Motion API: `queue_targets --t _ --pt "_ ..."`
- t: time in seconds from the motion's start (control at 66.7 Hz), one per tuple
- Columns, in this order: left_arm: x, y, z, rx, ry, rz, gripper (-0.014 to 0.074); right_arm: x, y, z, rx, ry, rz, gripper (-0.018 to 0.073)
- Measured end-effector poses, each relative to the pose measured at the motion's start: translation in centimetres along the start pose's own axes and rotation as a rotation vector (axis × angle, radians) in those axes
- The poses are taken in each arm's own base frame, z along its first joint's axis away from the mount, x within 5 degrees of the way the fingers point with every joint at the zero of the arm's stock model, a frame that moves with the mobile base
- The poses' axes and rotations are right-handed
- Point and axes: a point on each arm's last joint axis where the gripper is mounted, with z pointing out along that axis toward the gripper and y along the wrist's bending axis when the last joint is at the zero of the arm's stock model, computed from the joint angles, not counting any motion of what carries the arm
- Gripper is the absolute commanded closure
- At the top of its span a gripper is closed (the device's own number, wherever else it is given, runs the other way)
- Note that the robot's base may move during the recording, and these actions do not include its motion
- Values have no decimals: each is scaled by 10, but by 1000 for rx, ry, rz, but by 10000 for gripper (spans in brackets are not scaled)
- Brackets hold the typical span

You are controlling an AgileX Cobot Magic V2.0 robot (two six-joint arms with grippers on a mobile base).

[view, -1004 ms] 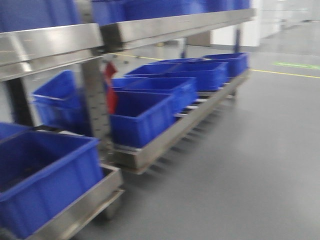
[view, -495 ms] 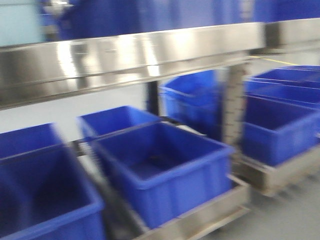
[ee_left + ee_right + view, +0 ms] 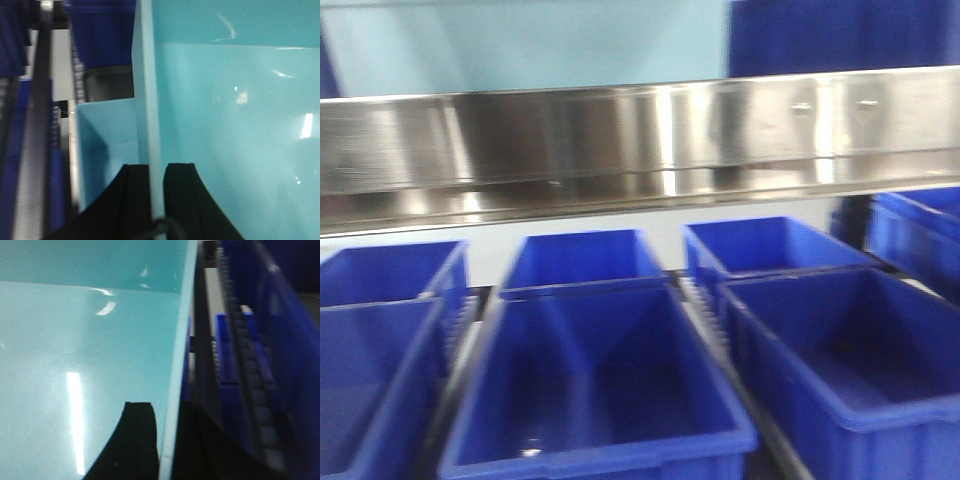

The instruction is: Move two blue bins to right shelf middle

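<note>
Swinging round since a second ago, the front view has lost the grey floor and the slanting run of shelving and now faces the rack squarely. A brushed steel shelf beam (image 3: 640, 140) spans the picture. Below it, dark blue open plastic bins (image 3: 595, 390) stand in two rows, side by side and nearly touching. More dark blue bins (image 3: 840, 35) show above the beam at upper right.

In the wrist views, the pale blue-green plastic bin (image 3: 225, 125) sits between both arms. The left hand (image 3: 157, 167) is clamped on one upright wall, with a black finger (image 3: 182, 190) pressed to each face of it. The right hand (image 3: 167, 410) grips the opposite wall (image 3: 75, 340) the same way, one finger inside the rim and one outside, though the outer finger is blurred. Beside that wall runs a grey roller track (image 3: 245, 350) with dark blue bins along it. A dark metal rail (image 3: 37, 125) runs along the left side.
</note>
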Motion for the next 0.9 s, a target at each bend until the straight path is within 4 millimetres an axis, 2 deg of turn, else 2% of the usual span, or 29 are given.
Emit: queue_targets --t 0.899 --pt "0 0 0 0 0 0 707 0 0 0 0 0 0 721"
